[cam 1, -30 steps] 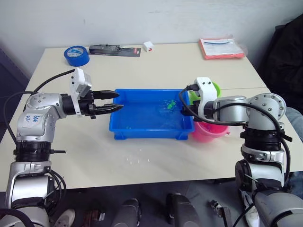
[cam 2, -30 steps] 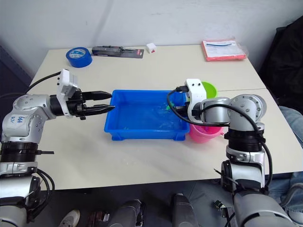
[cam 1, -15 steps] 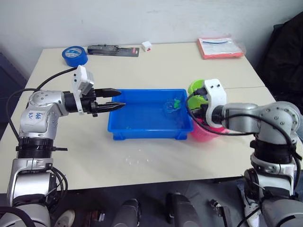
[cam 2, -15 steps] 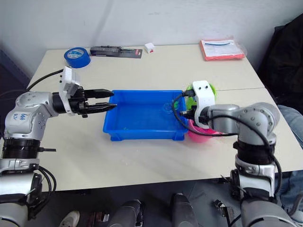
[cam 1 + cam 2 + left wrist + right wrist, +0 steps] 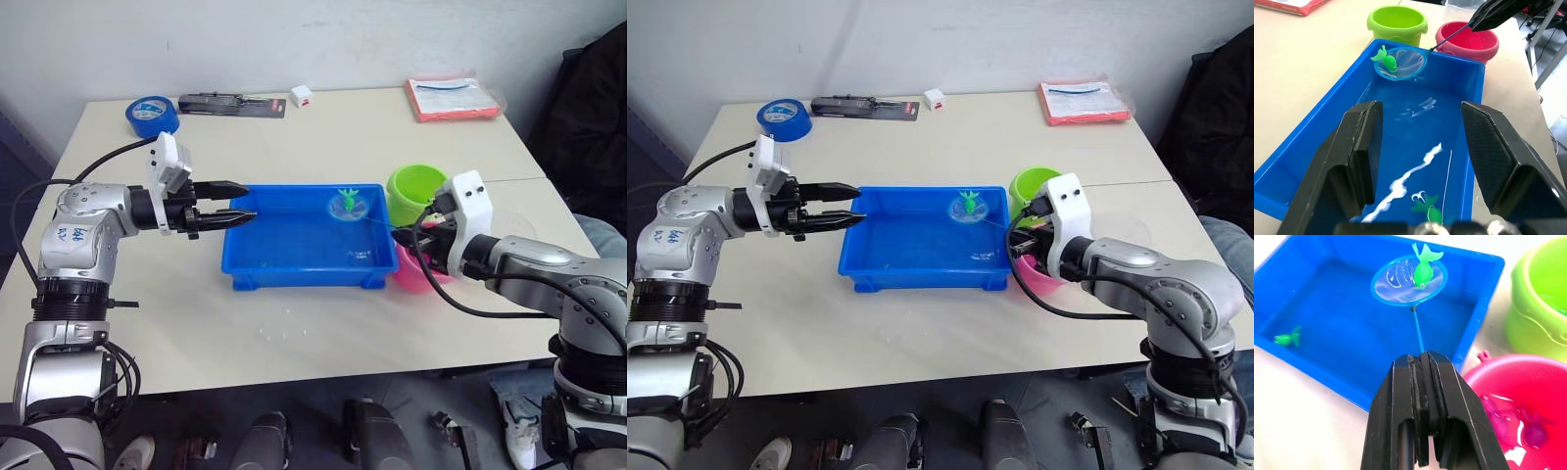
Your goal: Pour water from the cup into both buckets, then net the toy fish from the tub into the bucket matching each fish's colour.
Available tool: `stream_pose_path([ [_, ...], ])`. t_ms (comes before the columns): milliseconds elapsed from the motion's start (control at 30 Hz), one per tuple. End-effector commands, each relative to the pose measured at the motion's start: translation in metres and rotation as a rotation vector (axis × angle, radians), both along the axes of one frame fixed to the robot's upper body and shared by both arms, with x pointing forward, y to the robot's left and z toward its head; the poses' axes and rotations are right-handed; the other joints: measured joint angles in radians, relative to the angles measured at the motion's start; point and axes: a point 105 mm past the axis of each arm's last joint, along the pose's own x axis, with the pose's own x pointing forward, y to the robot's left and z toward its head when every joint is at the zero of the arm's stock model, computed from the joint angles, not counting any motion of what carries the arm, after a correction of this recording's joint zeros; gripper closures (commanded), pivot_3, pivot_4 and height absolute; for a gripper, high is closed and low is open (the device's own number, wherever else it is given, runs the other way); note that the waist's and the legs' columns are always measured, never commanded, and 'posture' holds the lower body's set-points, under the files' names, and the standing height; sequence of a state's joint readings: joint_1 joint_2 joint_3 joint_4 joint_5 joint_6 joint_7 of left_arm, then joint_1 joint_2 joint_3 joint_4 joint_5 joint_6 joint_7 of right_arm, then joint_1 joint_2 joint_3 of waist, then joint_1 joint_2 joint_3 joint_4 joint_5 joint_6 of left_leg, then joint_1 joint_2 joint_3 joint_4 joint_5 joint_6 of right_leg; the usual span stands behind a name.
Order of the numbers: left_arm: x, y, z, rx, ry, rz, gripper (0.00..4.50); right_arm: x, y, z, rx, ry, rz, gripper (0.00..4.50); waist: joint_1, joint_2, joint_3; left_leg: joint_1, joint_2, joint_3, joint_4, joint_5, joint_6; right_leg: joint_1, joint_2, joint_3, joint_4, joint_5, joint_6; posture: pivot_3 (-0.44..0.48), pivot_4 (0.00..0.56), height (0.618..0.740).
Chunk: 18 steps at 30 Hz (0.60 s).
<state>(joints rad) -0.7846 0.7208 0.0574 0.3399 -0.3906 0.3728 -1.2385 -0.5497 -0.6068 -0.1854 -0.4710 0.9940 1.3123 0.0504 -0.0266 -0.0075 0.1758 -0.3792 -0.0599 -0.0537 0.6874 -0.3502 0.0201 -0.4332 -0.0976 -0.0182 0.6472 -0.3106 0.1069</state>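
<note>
The green fish (image 5: 1423, 270) lies across the far edge of the net (image 5: 1409, 283), tail hanging over the light-blue rim rather than settled in the mesh, so a tilt or jerk of the thin handle on the way to the lime green bucket (image 5: 417, 192) could tip it back into the tub (image 5: 257, 274) or onto the surface (image 5: 323, 137). The handle is slender and held only at its end by the right gripper (image 5: 1425, 363), whose fingers are clamped together on it; it could twist in that grip. The pink bucket (image 5: 1511, 401) sits just beside the green one, so a short carry may drop the fish into the wrong colour.

The net hovers over the tub's far right corner, near the green bucket. A second green fish (image 5: 1427, 209) remains in the shallow water. The pink bucket holds water and pink fish. The left gripper (image 5: 241, 201), fingers apart and empty, hangs over the tub's left rim.
</note>
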Motion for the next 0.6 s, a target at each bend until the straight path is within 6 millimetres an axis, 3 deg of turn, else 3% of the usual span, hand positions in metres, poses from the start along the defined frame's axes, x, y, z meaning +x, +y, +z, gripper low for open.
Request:
stream_pose_path([
  [33, 0.0, 0.001, 0.013, 0.009, -0.044, -0.01, 1.71, -0.004, 0.001, 0.019, 0.04, -0.093, 0.015, 3.7, 0.0, 0.0, 0.0, 0.0, 0.0, 0.0, 0.0, 0.0, 0.0, 0.0, 0.0, 0.0, 0.0, 0.0, 0.0, 0.0, 0.15, 0.737],
  [300, 0.0, -0.006, 0.014, 0.006, -0.041, -0.053, 1.71, 0.002, -0.02, 0.047, 0.075, -0.182, -0.05, 3.7, 0.003, 0.0, 0.0, 0.0, 0.0, 0.0, 0.0, 0.0, 0.0, 0.0, 0.0, 0.0, 0.0, 0.0, 0.0, 0.0, 0.15, 0.737],
  [500, 0.007, -0.014, 0.015, 0.003, -0.046, -0.076, 1.71, 0.005, -0.069, 0.063, -0.014, -0.236, -0.2, 3.7, 0.018, 0.0, 0.0, 0.0, -0.001, 0.0, 0.001, 0.0, 0.0, 0.001, 0.0, 0.0, -0.001, 0.0, 0.0, 0.0, 0.15, 0.737],
  [600, 0.01, -0.017, 0.017, 0.002, -0.051, -0.088, 1.71, 0.006, -0.082, 0.066, -0.102, -0.273, -0.249, 3.7, 0.022, 0.0, 0.0, 0.0, 0.0, 0.001, 0.001, 0.0, 0.0, 0.0, 0.0, 0.0, -0.001, 0.0, 0.0, 0.0, 0.15, 0.737],
])
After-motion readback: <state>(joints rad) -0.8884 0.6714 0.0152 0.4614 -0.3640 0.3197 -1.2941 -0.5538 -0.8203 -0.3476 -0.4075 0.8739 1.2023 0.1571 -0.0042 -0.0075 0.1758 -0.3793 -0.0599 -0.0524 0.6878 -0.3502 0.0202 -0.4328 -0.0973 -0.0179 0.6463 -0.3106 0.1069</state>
